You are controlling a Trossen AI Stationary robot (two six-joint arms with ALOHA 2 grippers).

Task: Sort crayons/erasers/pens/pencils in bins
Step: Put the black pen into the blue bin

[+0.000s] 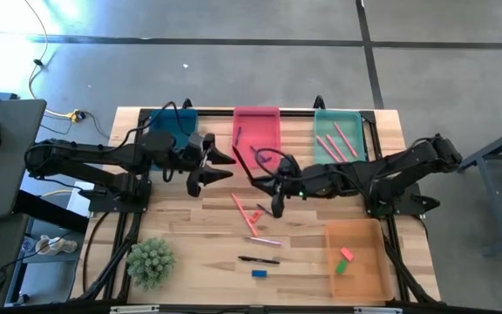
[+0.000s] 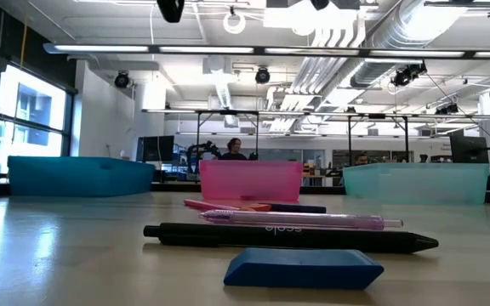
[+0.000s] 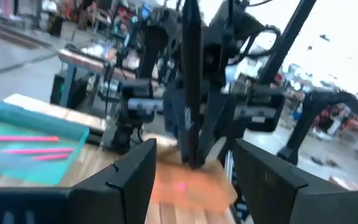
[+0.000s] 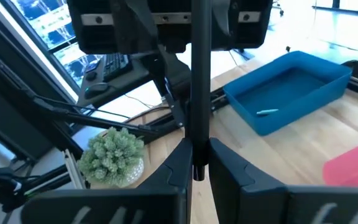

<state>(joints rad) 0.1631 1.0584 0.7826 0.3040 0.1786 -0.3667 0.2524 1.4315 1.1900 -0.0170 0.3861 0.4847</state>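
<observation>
My right gripper (image 1: 267, 173) is shut on a thin dark pen (image 4: 199, 74), held above the table's middle in front of the pink bin (image 1: 257, 131). My left gripper (image 1: 225, 167) is open and empty. It faces the right gripper from the left, a little apart from it. In the left wrist view the pen (image 3: 190, 81) stands upright beyond my open left fingers. A black pen (image 1: 260, 259), a purplish pen (image 1: 265, 240), a salmon-pink stick (image 1: 244, 211) and a blue eraser (image 1: 259, 273) lie on the table. Pink and green erasers lie in the orange bin (image 1: 369, 279). My right gripper pinches the dark pen near its lower end (image 4: 195, 134) between its two fingers. The fingers come level from the table's right and lie across the pen. The pen stands upright and clear of the table. Most of its length is above the fingers, and a short tip (image 4: 196, 175) is below them.
The blue bin (image 1: 174, 122) is at the far left and holds one small stick (image 4: 267, 112). The teal bin (image 1: 338, 118) holds salmon sticks. A dark pen (image 1: 238, 136) lies in the pink bin. A potted plant (image 1: 151, 260) stands at the near left.
</observation>
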